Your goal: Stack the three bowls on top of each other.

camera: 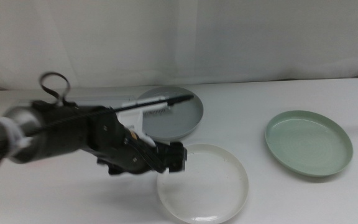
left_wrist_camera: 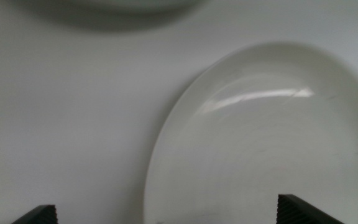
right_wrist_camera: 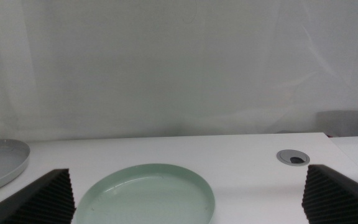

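Left arm: enters from the left edge of the middle view and reaches toward lower centre, a black cable looping above it.
Left gripper [camera: 178,157]: at the left rim of the white bowl, low over it; its jaws stand wide apart with nothing between them, and in the left wrist view the two tips sit in the bottom corners with the bowl's rim between.
Blue-grey bowl [camera: 179,115]: upper centre of the middle view, partly hidden by the arm; it lies on the table [camera: 278,93] behind the white bowl and apart from it.
White bowl [camera: 207,183]: lower centre, flat on the table, empty.
Pale green bowl [camera: 308,142]: centre right, well apart from the other two, flat and empty.
Right gripper [right_wrist_camera: 188,199]: outside the middle view; its own camera shows the jaws spread wide and empty, the pale green bowl lying ahead between them.
Stacking: no bowl rests on another.
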Available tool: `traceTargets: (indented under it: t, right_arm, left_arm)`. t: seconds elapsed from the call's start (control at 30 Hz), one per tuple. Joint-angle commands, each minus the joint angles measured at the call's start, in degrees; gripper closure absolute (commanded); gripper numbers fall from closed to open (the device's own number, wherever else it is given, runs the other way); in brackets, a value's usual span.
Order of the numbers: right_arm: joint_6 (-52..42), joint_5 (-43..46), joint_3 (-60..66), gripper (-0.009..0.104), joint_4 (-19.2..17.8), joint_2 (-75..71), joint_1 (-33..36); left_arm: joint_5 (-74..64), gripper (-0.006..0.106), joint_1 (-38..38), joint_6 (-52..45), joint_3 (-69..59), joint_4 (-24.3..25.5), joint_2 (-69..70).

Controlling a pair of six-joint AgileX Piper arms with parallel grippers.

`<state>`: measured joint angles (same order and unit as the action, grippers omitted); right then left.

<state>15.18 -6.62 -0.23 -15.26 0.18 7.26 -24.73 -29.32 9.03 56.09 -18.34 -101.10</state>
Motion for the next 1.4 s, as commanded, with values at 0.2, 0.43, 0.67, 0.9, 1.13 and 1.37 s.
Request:
traceTargets:
  t: [0.2, 0.43, 0.67, 0.9, 1.13, 1.37]
  right_arm:
    - [-0.15, 0.14, 2.35, -0.008, -0.60, -2.06, 0.14]
    - [-0.15, 0.14, 2.35, -0.008, -0.60, -2.06, 0.14]
    - [-0.15, 0.14, 2.35, -0.008, -0.60, -2.06, 0.14]
    - [-0.15, 0.14, 2.35, -0.008, -0.60, -2.06, 0.14]
    - [-0.15, 0.14, 2.35, -0.008, -0.60, -2.06, 0.14]
    - [-0.15, 0.14, 2.35, -0.008, -0.60, -2.06, 0.14]
  left_arm:
    - [-14.08, 0.008, 2.50, 12.90, 7.32, 28.41, 17.08]
    - [-23.28, 0.008, 6.35, 15.13, 9.45, 37.86, 28.84]
    - [-22.11, 0.008, 9.43, 12.36, 9.45, 37.14, 29.61]
    - [-19.52, 0.010, 9.43, 11.52, 14.35, 35.35, 21.04]
    - [-22.25, 0.014, 9.43, 8.13, 29.84, 32.44, 1.64]
    - [-24.74, 0.014, 9.43, 8.42, 39.89, 30.27, -12.04]
